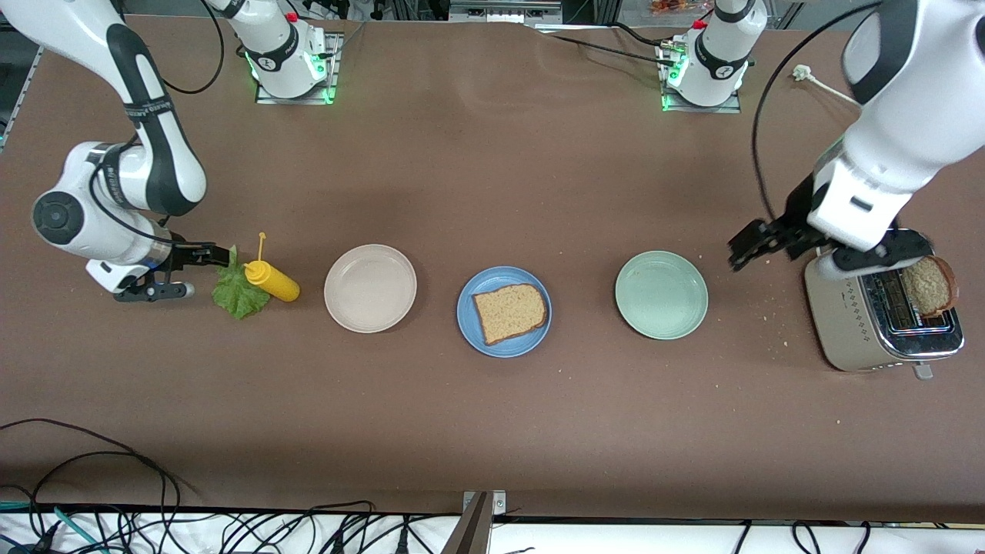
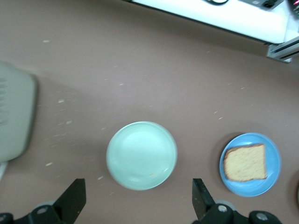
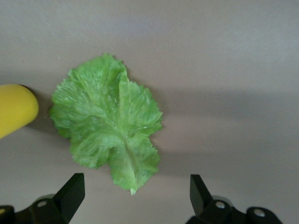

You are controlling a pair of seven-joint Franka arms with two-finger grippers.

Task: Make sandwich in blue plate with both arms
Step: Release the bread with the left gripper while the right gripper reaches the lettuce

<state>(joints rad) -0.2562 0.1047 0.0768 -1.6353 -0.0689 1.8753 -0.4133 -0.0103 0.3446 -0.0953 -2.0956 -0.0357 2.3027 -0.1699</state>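
One bread slice point(image 1: 510, 312) lies flat on the blue plate point(image 1: 469, 327), mid-worktop point(image 1: 492, 431). Lettuce leaf point(image 1: 238, 292) lies toward the right arm's end from the plate, close beside the yellow squeeze bottle point(image 1: 271, 280). Second slice point(image 1: 929, 286) stands in the toaster point(image 1: 869, 327), toward the left arm's end. Right tool point(image 1: 219, 272) low beside the leaf, fingers spread, empty. Left tool point(image 1: 745, 251) over bare worktop between toaster and mint plate point(image 1: 660, 295), spread, empty. Judgement: leaf light, limp, tears easily; pinch gently at an edge near the stem. Bread soft, crumbly; grip by the crust.
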